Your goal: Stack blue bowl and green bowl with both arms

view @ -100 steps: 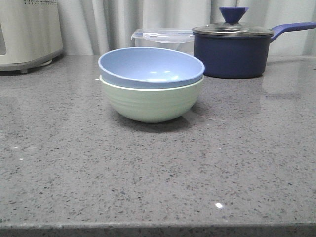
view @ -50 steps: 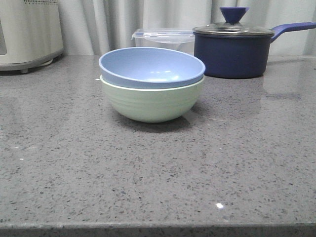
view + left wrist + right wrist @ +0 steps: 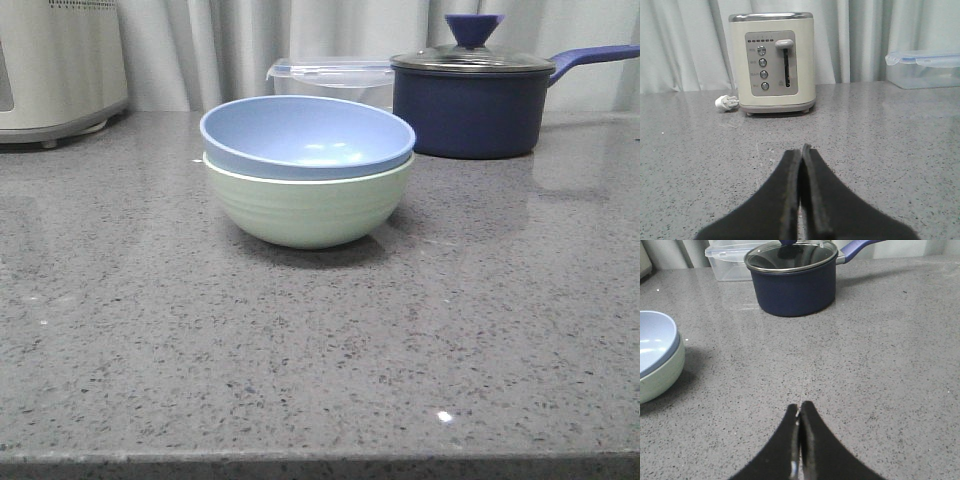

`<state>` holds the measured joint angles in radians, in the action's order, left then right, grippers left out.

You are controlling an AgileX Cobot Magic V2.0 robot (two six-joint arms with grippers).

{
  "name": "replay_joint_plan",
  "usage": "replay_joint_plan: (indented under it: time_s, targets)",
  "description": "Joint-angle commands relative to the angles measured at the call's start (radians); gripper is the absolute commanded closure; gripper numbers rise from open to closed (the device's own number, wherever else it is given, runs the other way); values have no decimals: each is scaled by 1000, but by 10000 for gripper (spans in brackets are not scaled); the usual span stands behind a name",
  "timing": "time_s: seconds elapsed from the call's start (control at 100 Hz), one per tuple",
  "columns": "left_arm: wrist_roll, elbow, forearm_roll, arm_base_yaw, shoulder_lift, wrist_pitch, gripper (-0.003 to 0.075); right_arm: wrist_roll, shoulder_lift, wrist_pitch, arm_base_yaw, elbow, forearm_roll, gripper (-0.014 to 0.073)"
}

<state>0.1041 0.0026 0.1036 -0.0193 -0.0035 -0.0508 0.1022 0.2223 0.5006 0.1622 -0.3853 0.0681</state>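
The blue bowl (image 3: 307, 135) sits nested inside the green bowl (image 3: 308, 208) on the grey countertop, middle of the front view. Both also show in the right wrist view, the blue bowl (image 3: 652, 340) in the green bowl (image 3: 660, 375). Neither gripper shows in the front view. My left gripper (image 3: 801, 150) is shut and empty above bare counter, facing a toaster. My right gripper (image 3: 800, 407) is shut and empty above bare counter, apart from the bowls.
A dark navy lidded saucepan (image 3: 470, 100) stands at the back right, with a clear lidded plastic box (image 3: 330, 78) beside it. A cream toaster (image 3: 772, 60) stands at the back left, with a white plug (image 3: 726, 102) lying beside it. Curtains hang behind the counter.
Since one second ago nothing has visibly moved.
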Motion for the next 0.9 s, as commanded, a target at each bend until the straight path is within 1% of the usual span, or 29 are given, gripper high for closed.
replay_joint_plan:
  time_s: [0.0,0.22,0.32,0.41,0.54,0.7,0.89]
  targets:
    - [-6,40,0,-2,-36,70,741,-10,12,-81,-5,-24,-5,660]
    - [-6,40,0,-2,-36,70,741,-10,12,-81,-5,-21,-5,660]
    - [-6,40,0,-2,-36,70,741,-10,12,-109,-5,-1,-5,660]
    - [-6,40,0,-2,-36,70,741,-10,12,-185,-5,41,-5,660]
    - [-6,40,0,-2,-36,70,741,-10,9,-342,-5,116,-5,660]
    - [-6,40,0,-2,-36,70,741,-10,-45,-501,-19,231,-5,660]
    - [-6,40,0,-2,-36,70,741,-9,-133,-592,-66,359,-5,660]
